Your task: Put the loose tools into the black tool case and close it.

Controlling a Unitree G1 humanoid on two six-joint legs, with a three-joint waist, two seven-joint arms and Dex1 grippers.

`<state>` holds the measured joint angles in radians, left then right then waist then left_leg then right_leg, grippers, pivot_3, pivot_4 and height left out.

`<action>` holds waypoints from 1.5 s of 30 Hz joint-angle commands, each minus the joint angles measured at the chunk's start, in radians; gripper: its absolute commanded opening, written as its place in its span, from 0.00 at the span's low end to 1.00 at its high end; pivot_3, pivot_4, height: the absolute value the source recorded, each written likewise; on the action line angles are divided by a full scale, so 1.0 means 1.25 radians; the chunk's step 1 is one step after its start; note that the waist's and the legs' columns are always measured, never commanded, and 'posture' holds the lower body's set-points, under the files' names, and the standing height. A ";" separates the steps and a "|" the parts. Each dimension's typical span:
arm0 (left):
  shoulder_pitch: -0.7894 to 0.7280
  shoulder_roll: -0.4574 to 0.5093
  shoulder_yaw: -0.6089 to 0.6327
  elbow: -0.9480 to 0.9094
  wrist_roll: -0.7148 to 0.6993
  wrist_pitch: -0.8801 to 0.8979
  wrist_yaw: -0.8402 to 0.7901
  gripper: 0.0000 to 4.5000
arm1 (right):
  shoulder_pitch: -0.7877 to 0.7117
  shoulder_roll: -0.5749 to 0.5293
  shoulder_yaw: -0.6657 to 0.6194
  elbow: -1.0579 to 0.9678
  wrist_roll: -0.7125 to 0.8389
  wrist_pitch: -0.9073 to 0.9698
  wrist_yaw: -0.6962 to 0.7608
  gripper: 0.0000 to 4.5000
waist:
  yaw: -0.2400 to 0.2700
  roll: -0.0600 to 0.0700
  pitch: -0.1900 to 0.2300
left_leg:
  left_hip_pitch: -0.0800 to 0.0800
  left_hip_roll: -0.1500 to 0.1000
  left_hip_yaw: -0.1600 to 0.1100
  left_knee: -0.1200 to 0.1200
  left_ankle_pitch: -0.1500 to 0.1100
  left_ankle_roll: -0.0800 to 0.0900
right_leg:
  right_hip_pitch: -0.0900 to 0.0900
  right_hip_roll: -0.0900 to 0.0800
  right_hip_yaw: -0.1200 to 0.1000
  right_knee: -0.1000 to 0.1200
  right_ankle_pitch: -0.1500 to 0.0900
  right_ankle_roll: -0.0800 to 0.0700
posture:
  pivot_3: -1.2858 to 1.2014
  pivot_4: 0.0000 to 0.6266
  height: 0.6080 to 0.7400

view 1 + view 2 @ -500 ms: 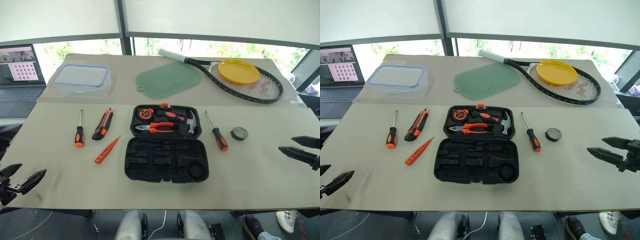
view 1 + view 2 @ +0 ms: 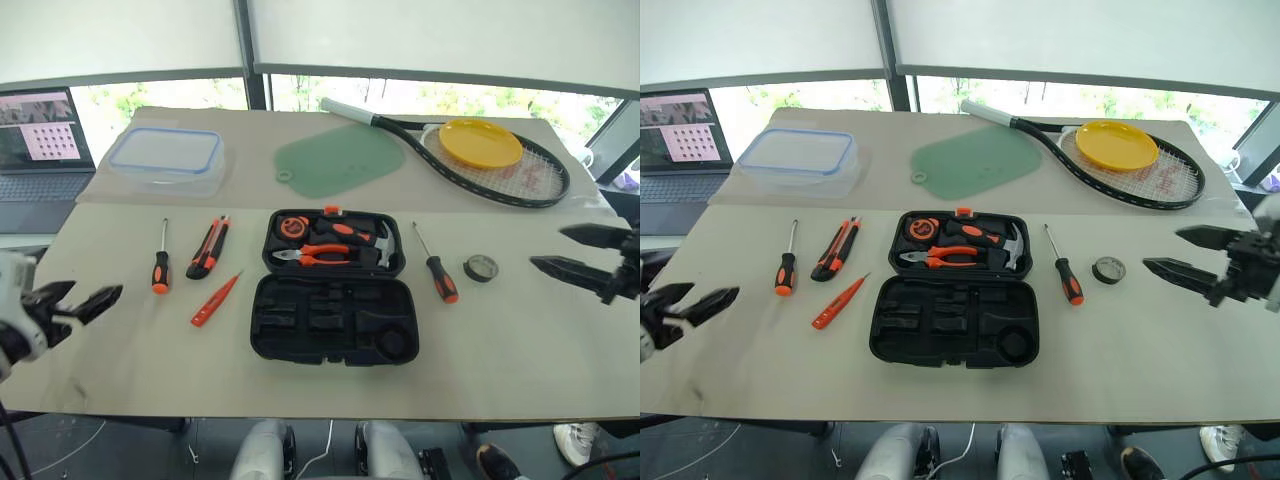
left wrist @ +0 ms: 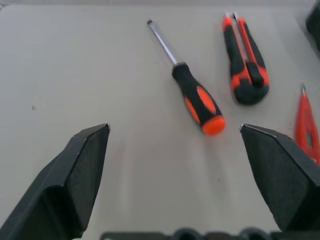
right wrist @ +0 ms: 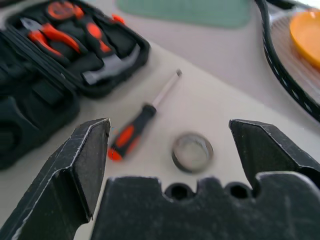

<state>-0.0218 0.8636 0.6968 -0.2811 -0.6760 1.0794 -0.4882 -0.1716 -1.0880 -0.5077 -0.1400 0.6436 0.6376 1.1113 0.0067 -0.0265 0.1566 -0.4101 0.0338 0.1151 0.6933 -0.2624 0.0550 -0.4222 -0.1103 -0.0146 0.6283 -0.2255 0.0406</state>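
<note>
Below, left gripper (image 2: 88,301) spread wide, empty, above table (image 2: 520,350), just short of left screwdriver (image 2: 159,266); knife (image 2: 208,248) and tester (image 2: 215,299) beyond. Right gripper (image 2: 1180,253) likewise wide open, empty, near tape roll (image 2: 1108,269) and right screwdriver (image 2: 1065,270). Centre: case (image 2: 333,292) lying open, pliers (image 2: 315,255) and hammer (image 2: 365,238) seated in far half, near half's recesses unfilled.

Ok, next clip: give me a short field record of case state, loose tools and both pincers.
case: black tool case lies open; pliers and hammer in far half
left of case: screwdriver, utility knife, tester screwdriver
right of case: second screwdriver, tape roll
left pincer: open, empty
right pincer: open, empty
</note>
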 commanded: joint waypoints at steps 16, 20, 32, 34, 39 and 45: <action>-0.409 -0.026 -0.407 0.422 0.205 0.025 0.084 0.94 | -0.179 0.116 0.214 -0.331 0.173 0.053 -0.069 1.00 | 0.007 -0.003 0.002 | -0.002 -0.001 0.000 0.001 0.002 -0.003 | -0.001 0.001 0.000 0.000 0.000 0.000 | 0.52 0.24 0.99; -0.412 -0.039 -0.409 0.454 0.221 0.013 0.073 0.66 | -0.170 0.122 0.215 -0.329 0.166 0.048 -0.074 1.00 | 0.007 -0.003 0.002 | -0.001 -0.001 0.000 0.001 0.001 -0.002 | 0.000 0.001 -0.001 0.001 0.000 0.000 | 0.52 0.24 0.99; -0.473 -0.047 -0.402 0.311 0.216 -0.341 -0.124 0.18 | -0.087 0.100 0.161 -0.342 0.156 0.050 -0.089 1.00 | 0.012 -0.006 0.003 | -0.004 0.000 -0.002 0.002 0.002 -0.003 | -0.002 0.001 -0.003 0.001 0.001 0.000 | 0.52 0.24 0.99; -0.501 -0.045 -0.454 0.251 0.205 -0.387 -0.227 0.17 | -0.054 0.094 0.135 -0.355 0.163 0.056 -0.091 1.00 | 0.017 -0.007 0.003 | -0.005 -0.001 -0.001 0.003 0.002 -0.004 | -0.001 -0.001 -0.003 -0.001 0.001 0.000 | 0.52 0.24 0.99; -0.532 -0.009 -0.742 0.132 0.284 -0.537 -0.587 0.17 | 0.054 0.082 0.066 -0.387 0.161 0.060 -0.096 1.00 | 0.024 -0.004 0.001 | -0.005 -0.003 0.001 0.002 0.002 -0.003 | 0.000 -0.002 -0.003 -0.004 0.002 0.003 | 0.52 0.24 0.99; -0.618 -0.067 -0.885 0.262 0.439 -0.665 -0.650 0.17 | 0.104 0.099 0.043 -0.416 0.166 0.058 -0.143 1.00 | 0.006 -0.004 0.002 | -0.005 -0.003 0.002 0.003 -0.001 0.002 | -0.001 0.003 -0.001 -0.004 0.002 0.004 | 0.52 0.24 0.99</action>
<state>-0.7345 0.7949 -0.4045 0.0153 -0.1784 0.2965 -1.2976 -0.0423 -0.9673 -0.4162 -0.6245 0.8372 0.7144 0.9523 0.0138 -0.0315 0.1587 -0.4169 0.0303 0.1163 0.6968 -0.2632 0.0573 -0.4236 -0.1065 -0.0160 0.6233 -0.2234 0.0450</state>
